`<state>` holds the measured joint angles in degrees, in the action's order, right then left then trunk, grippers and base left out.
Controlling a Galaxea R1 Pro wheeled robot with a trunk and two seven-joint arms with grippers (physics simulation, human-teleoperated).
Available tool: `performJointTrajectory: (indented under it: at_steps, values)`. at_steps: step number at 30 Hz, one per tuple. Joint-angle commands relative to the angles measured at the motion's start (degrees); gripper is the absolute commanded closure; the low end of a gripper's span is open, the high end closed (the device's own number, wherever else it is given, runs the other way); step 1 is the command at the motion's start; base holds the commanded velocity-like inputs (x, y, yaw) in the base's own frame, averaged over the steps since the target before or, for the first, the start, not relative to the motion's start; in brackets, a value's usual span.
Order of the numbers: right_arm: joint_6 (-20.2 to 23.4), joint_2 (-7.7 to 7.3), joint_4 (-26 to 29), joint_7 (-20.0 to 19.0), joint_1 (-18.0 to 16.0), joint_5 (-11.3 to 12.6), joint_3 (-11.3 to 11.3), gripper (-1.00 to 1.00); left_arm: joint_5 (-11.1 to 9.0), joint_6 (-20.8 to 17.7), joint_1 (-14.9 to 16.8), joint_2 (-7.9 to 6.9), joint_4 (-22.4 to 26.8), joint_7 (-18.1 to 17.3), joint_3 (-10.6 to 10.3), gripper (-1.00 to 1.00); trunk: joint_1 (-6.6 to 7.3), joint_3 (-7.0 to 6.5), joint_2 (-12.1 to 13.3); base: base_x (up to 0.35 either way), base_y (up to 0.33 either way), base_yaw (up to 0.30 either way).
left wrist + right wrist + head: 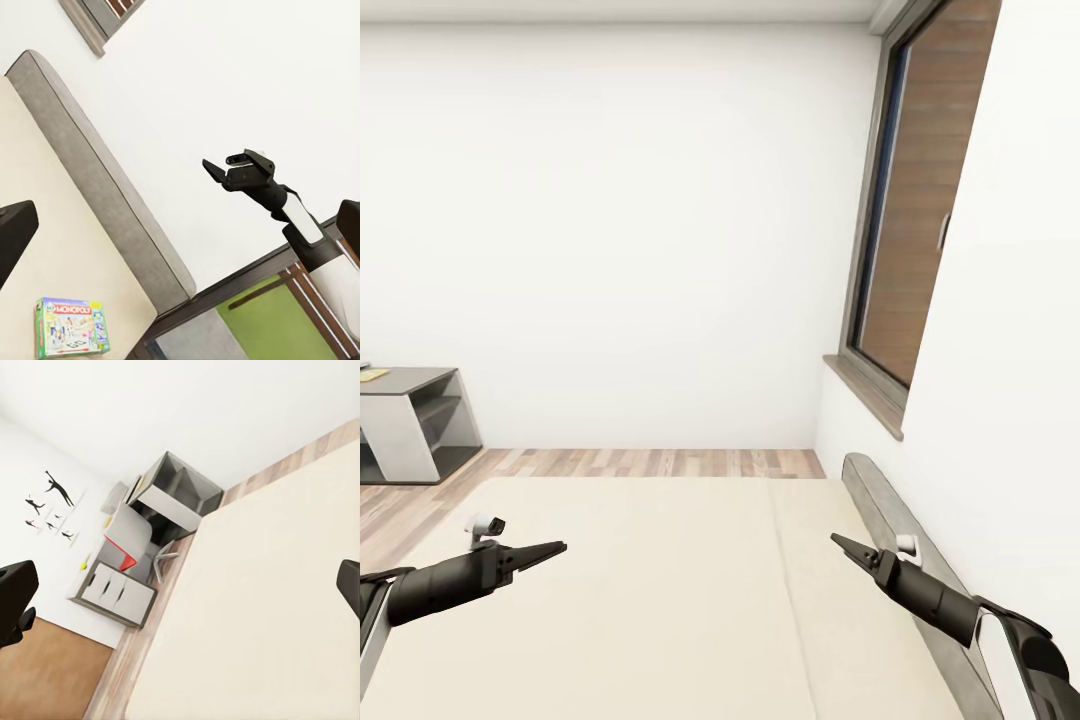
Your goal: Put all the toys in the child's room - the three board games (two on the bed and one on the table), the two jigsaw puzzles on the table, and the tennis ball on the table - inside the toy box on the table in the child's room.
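**On the bed: one board game in sight, both end effectors empty**

- Bed (660, 600): cream mattress across the lower half of the head view, bare where seen there. Grey headboard (900, 540) along its right edge, against the white wall.
- Board game (73, 328): a Monopoly box, seen from the left wrist camera. It lies flat on the mattress, lid up, close to the headboard (90, 180) and near the bed's corner. Its long axis runs with the printed title; one short end faces the headboard.
- Left end effector (550, 549): hangs low over the mattress on its left side, tips aimed toward the bed's middle, fingers wide apart, though they overlap in the head view, nothing held. Its own camera shows the dark fingers at the picture's two edges.
- Right end effector (842, 544): above the mattress just beside the headboard, pointing toward the left one. The left wrist view shows it from the front (219, 171), fingers wide open, holding nothing.
- Window (910, 220): in the right wall, wood-toned beyond the glass, sill (865, 395) above the headboard.
- Shelf unit (415, 420): grey, on the wood floor (660, 462) beyond the bed's far left corner; a yellow item (372, 375) lies on top.
- Right wrist camera adds: the shelf unit (180, 491), a white tabletop (131, 529) with a red chair (126, 559), a drawer cabinet (116, 589), and dancer silhouettes (52, 506) on the wall.
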<state>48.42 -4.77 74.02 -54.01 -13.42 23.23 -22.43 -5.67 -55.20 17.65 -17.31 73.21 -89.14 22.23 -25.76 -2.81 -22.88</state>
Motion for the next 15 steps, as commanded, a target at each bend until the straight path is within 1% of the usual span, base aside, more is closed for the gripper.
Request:
performJointTrajectory:
  at_steps: [1, 11, 15]
  values:
    - [0.3, 0.01, 0.0, -0.1, 0.0, 0.1, -0.1, -1.0, 0.0, -0.6, 0.0, -0.01, 0.0, -0.2, 0.0, -1.0, -0.02, 0.03, 0.0, 0.0, -0.007, 0.0]
    - [0.3, -0.05, 0.0, -0.1, 0.0, 0.1, -0.1, -1.0, 0.0, -0.6, 0.0, -0.01, 0.0, -0.2, 0.0, -1.0, -0.02, 0.03, 0.0, 0.0, -0.003, 0.0]
    - [0.4, -0.06, 0.0, -0.1, 0.0, 0.1, -0.1, -1.0, 0.0, -0.6, 0.0, -0.01, 0.0, -0.2, 0.0, -1.0, -0.02, 0.03, 0.0, 0.0, -0.081, 0.0]
